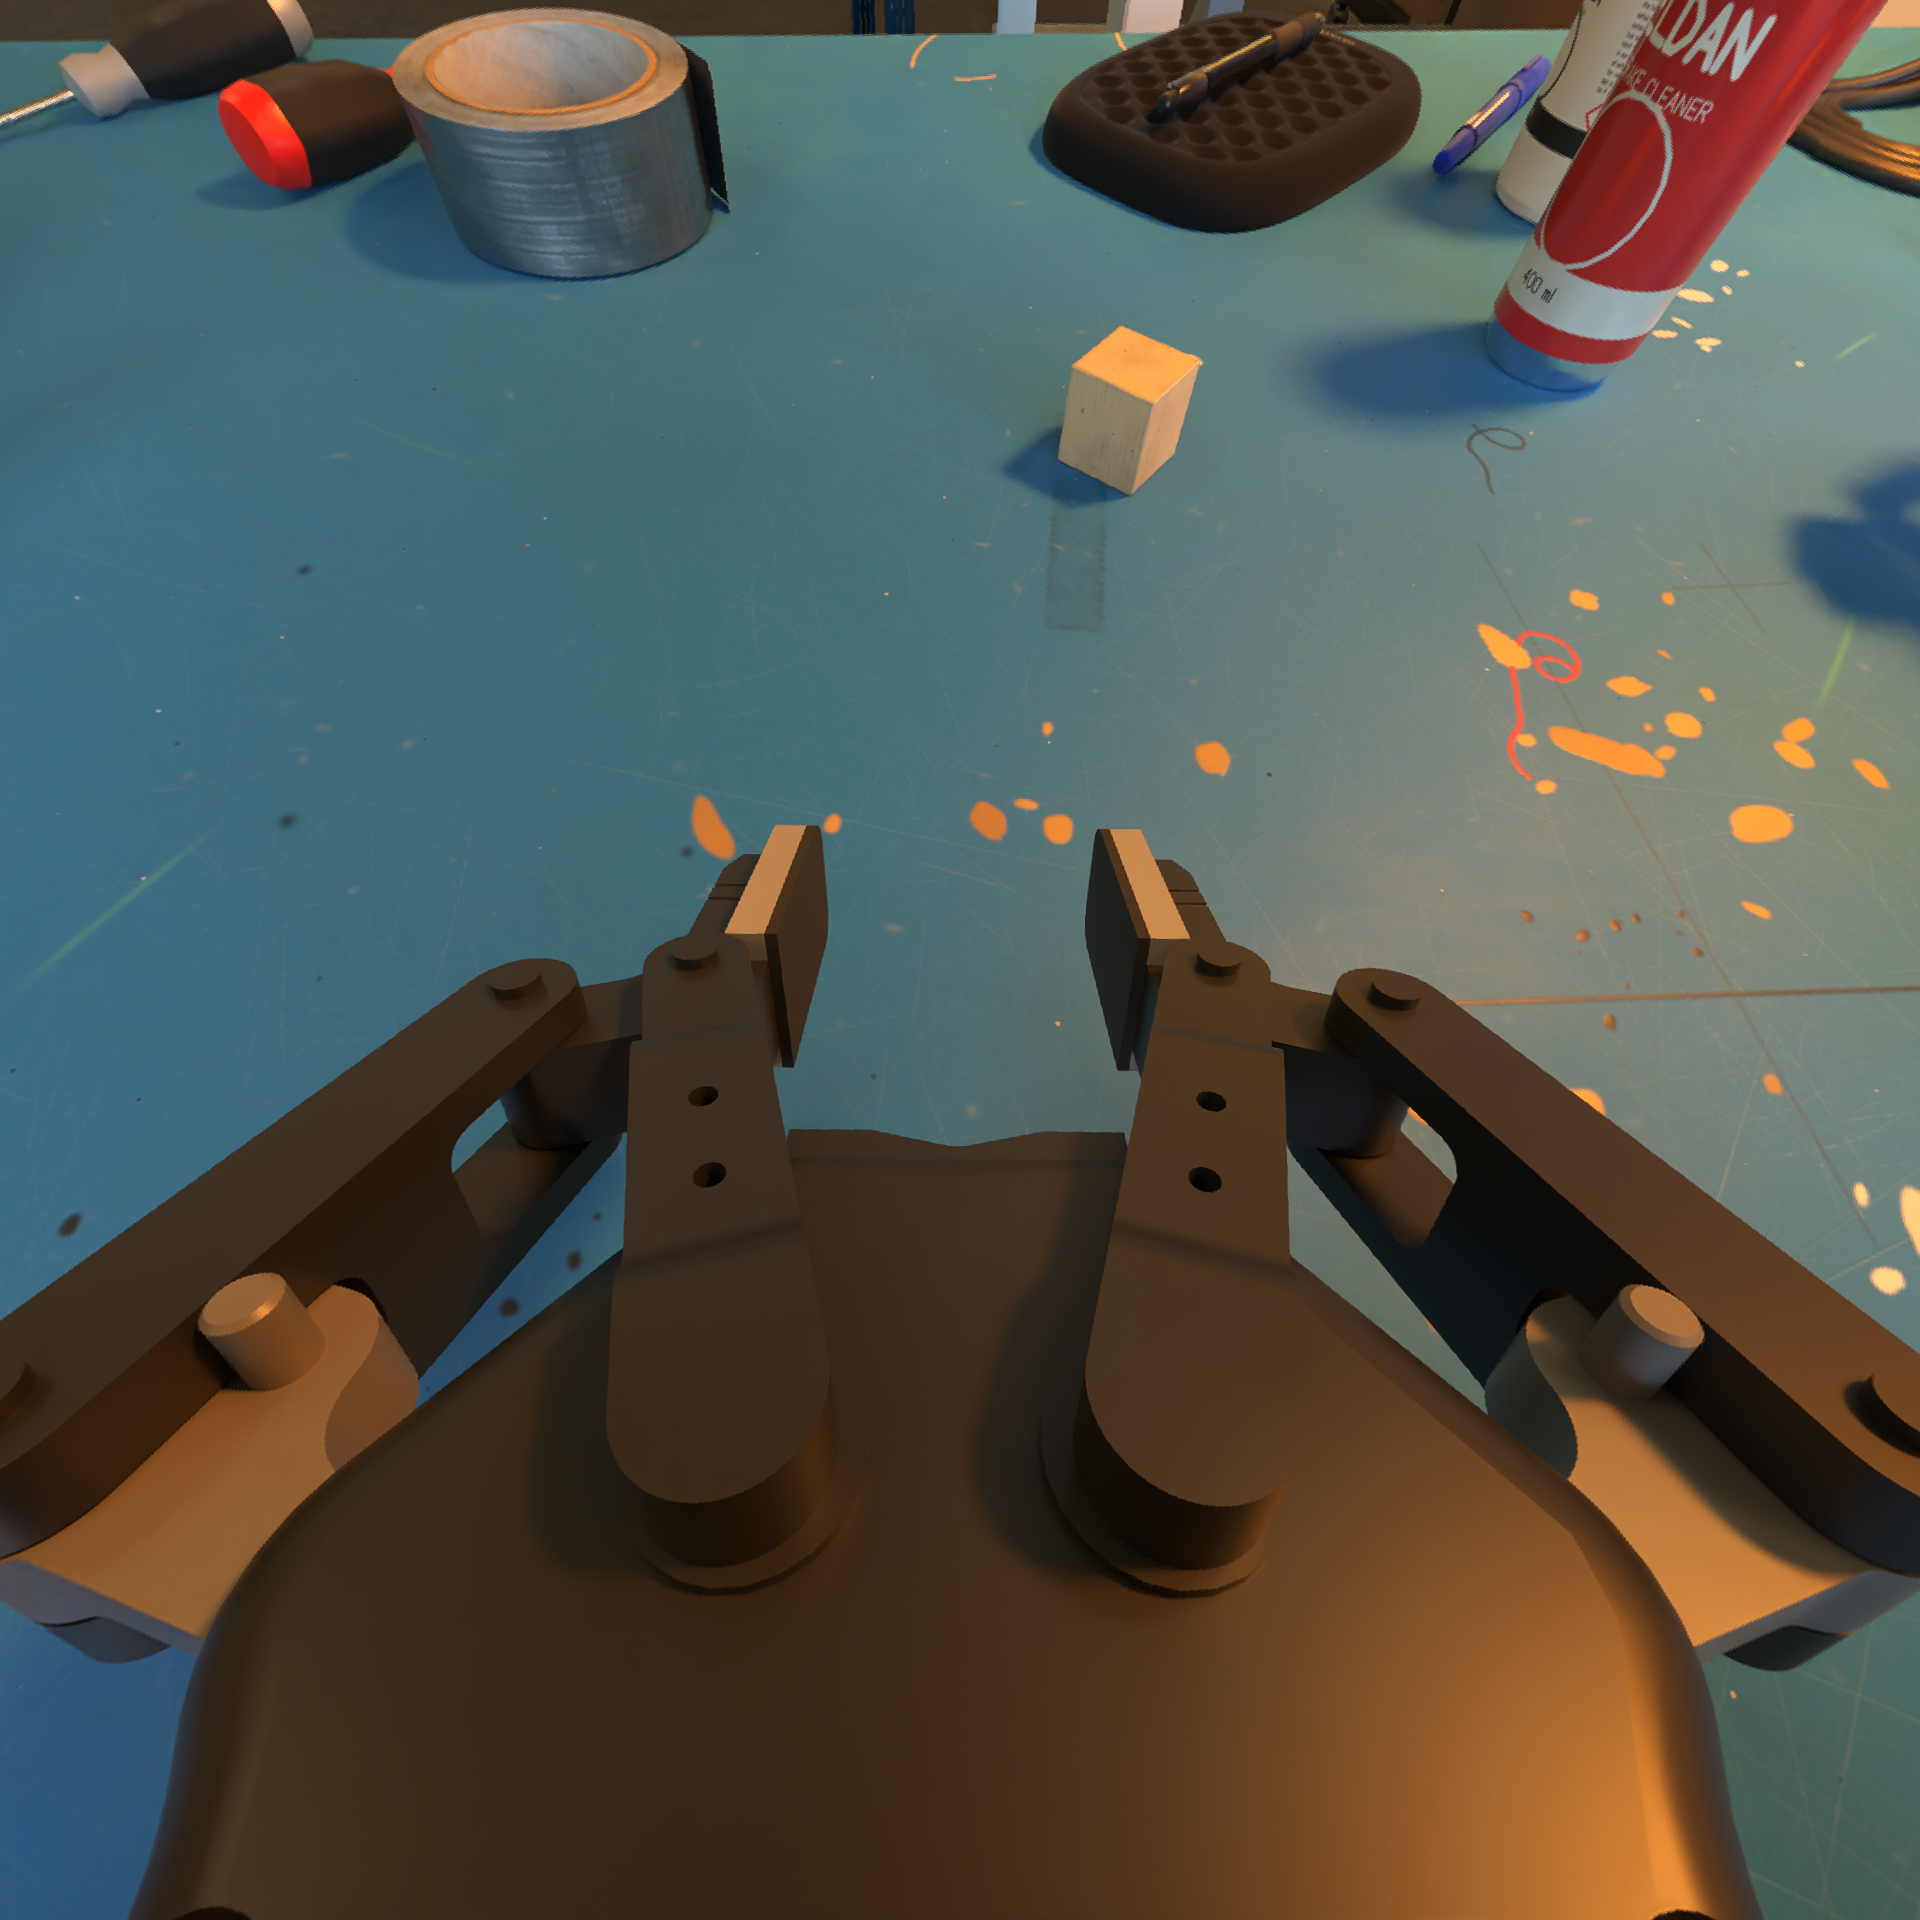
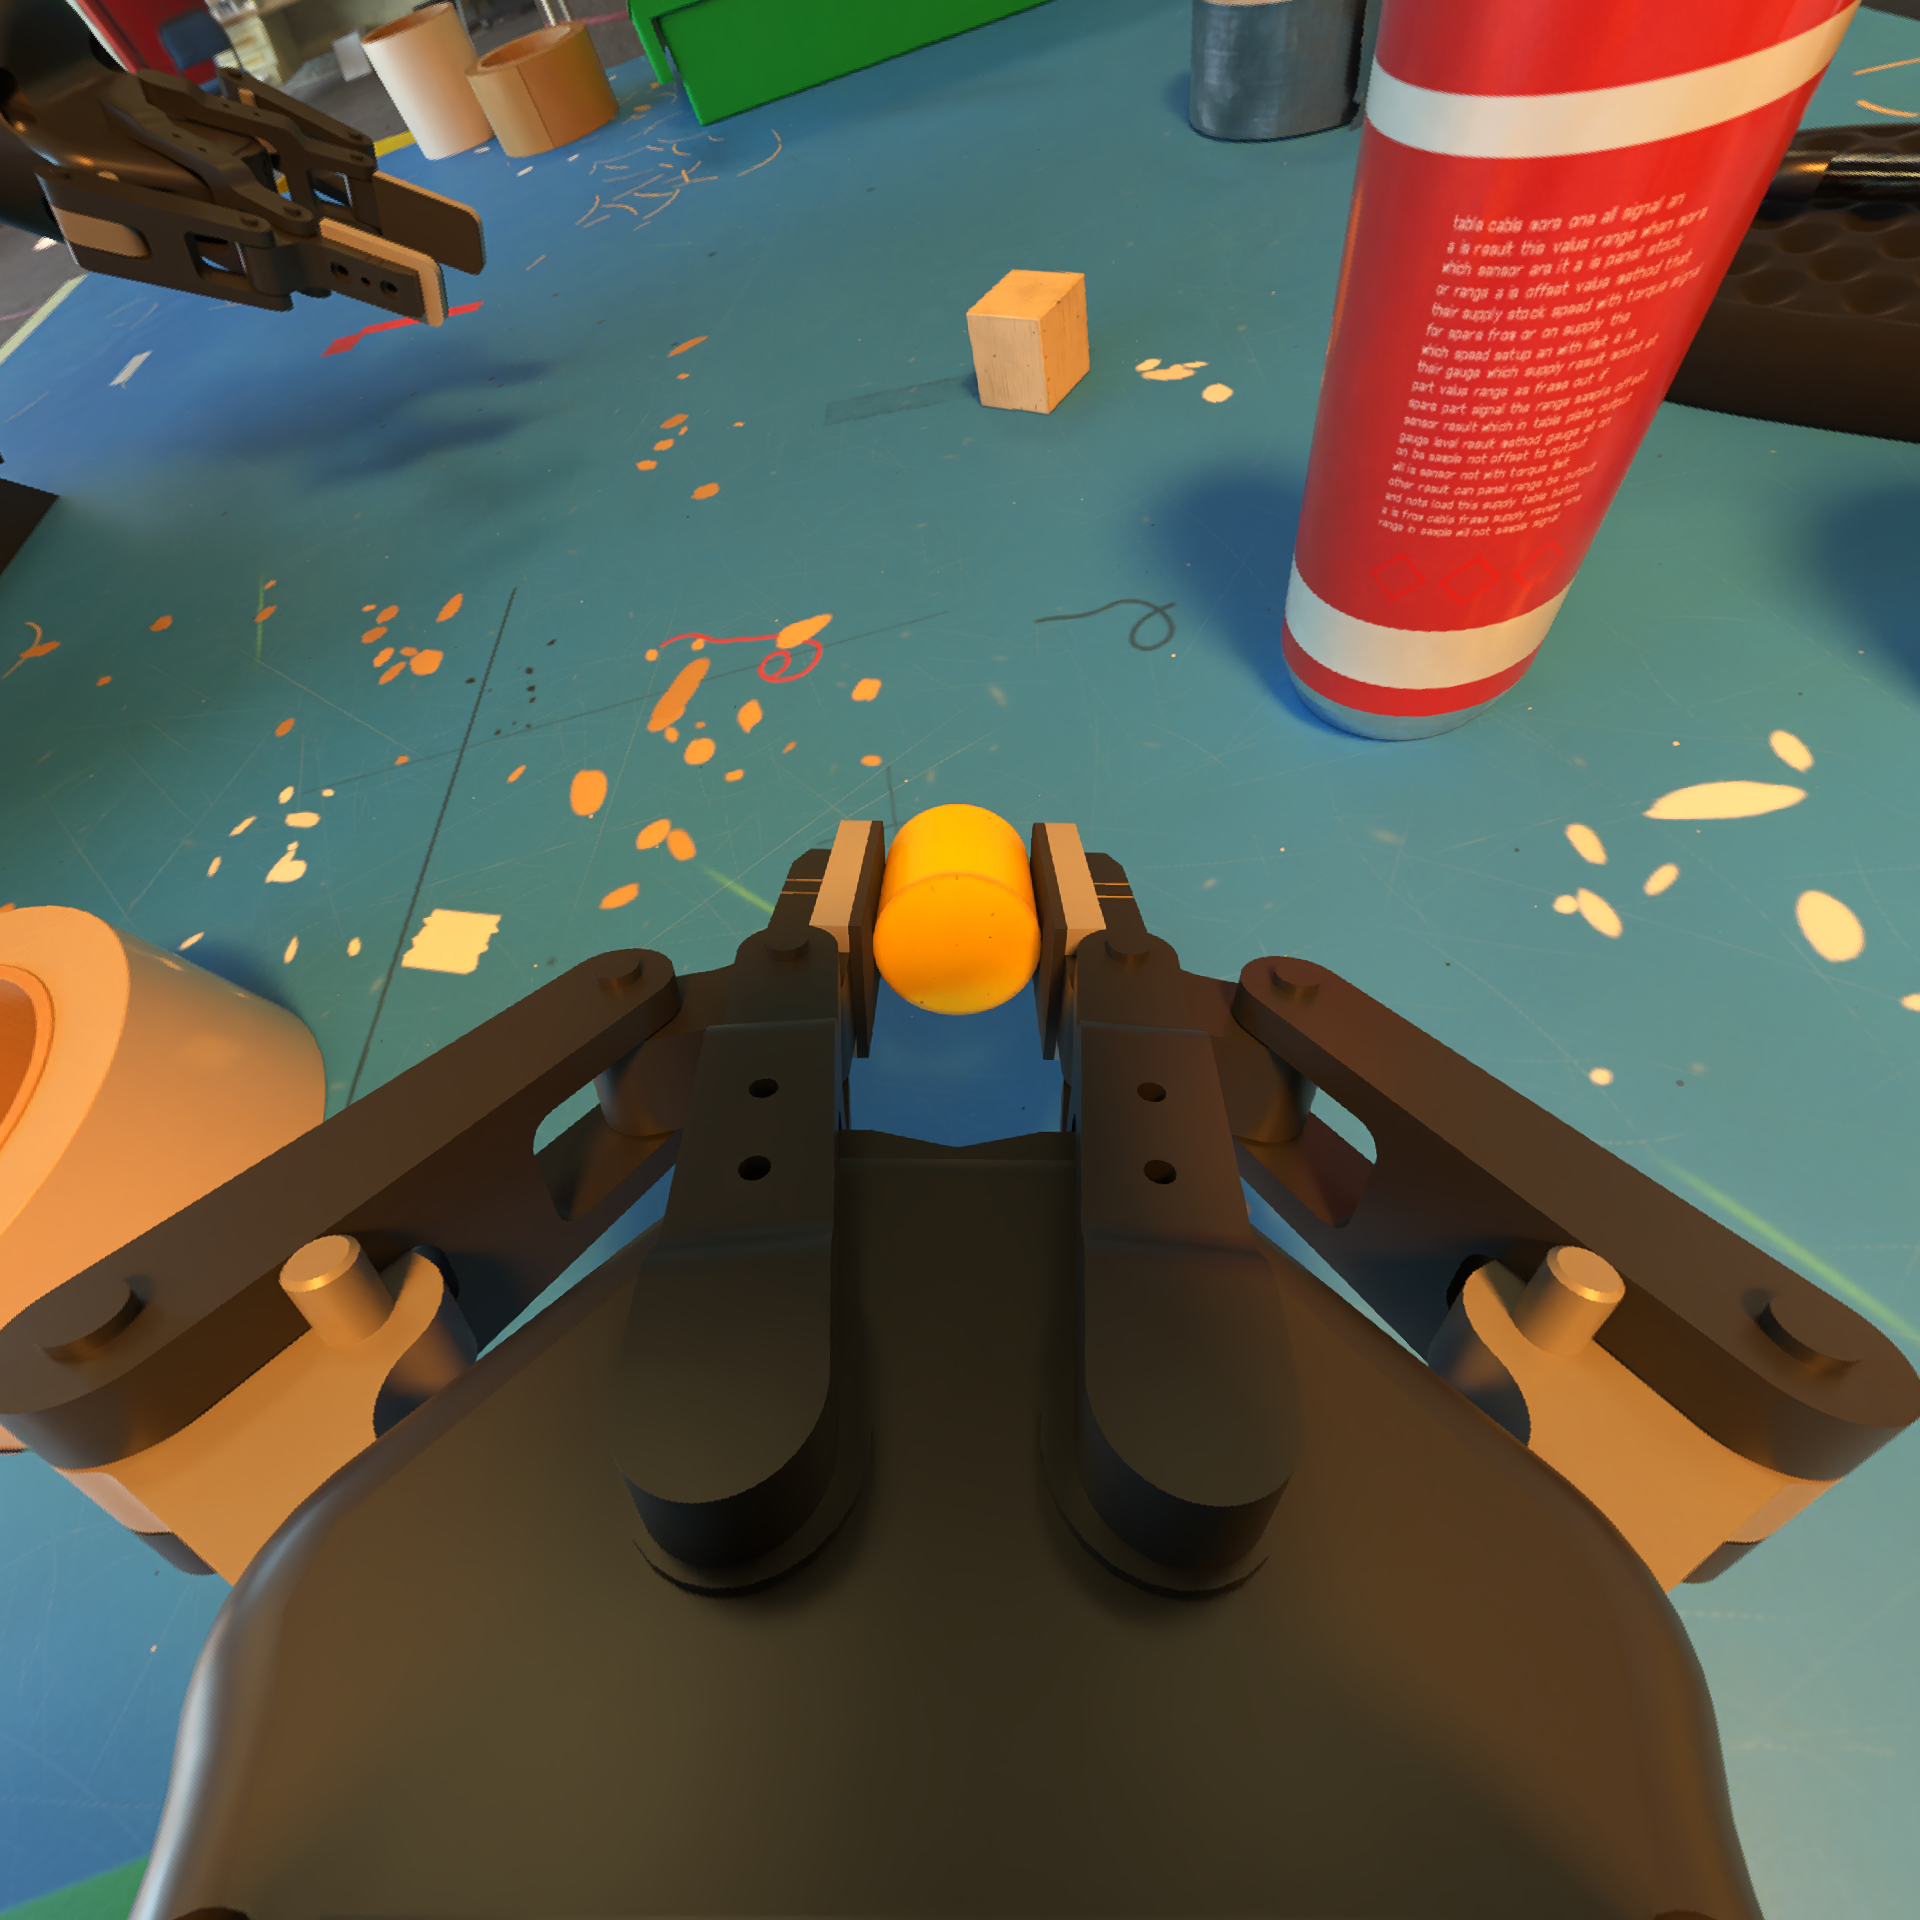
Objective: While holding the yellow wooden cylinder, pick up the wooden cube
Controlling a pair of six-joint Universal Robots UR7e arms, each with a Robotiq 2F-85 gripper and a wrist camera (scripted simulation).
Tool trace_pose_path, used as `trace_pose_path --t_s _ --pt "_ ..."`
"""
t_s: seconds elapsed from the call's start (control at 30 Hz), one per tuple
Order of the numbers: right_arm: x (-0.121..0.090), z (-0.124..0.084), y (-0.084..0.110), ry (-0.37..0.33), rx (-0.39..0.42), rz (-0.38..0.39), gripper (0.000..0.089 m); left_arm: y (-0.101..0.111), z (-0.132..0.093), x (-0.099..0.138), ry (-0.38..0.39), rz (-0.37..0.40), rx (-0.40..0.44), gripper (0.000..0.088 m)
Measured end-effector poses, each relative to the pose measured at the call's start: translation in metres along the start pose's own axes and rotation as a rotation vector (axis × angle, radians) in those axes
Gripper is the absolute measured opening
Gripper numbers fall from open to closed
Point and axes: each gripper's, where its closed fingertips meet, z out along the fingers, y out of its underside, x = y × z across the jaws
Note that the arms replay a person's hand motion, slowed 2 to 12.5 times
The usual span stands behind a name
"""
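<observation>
The pale wooden cube rests on the blue table, ahead of my left gripper and a little to its right. The left gripper is open and empty, above the table and well short of the cube. My right gripper is shut on the yellow wooden cylinder, held between both pads above the table. In the right wrist view the cube sits far ahead, and the left gripper hovers at the upper left, open.
A tall red spray can stands right of the cube. A grey tape roll, screwdriver handles, a dark perforated pad with a pen and a blue marker lie behind. A pale tape roll, cardboard rolls and a green box show too.
</observation>
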Motion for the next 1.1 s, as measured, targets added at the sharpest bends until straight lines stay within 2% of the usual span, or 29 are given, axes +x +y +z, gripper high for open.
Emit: trace_pose_path --t_s 1.1 --pt "-0.0002 0.0000 0.0002 -0.003 -0.002 0.003 0.0250 0.0005 0.0001 -0.0007 0.001 -0.005 -0.001 0.0455"
